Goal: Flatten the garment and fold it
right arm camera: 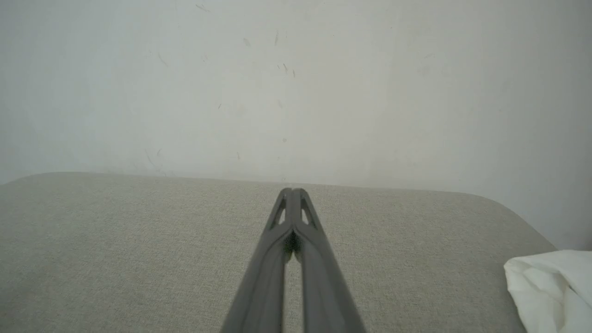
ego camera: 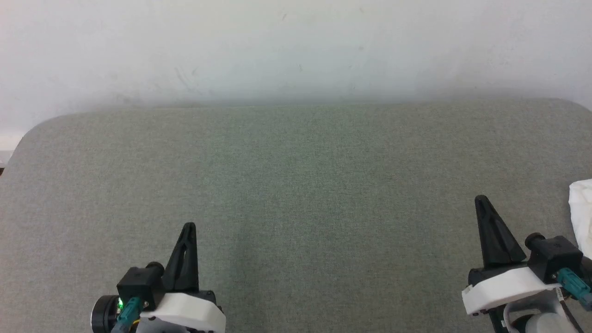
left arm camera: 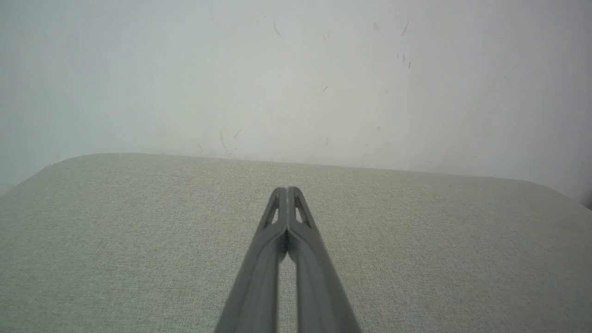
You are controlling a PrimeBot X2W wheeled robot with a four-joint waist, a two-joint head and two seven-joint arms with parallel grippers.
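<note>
The garment [ego camera: 582, 217] is a bunched white cloth at the far right edge of the head view, lying on the grey-green padded table [ego camera: 296, 185]. It also shows at the lower right of the right wrist view, as the garment [right arm camera: 550, 291]. My right gripper [ego camera: 482, 200] is shut and empty, just left of the cloth and apart from it; its tips meet in the right wrist view [right arm camera: 292, 190]. My left gripper [ego camera: 189, 226] is shut and empty at the lower left, far from the cloth, with tips together in the left wrist view [left arm camera: 286, 189].
A pale wall [ego camera: 296, 46] rises right behind the table's far edge. The table has rounded far corners at left [ego camera: 32, 129] and right [ego camera: 573, 104]. Broad fabric surface lies between and beyond the two grippers.
</note>
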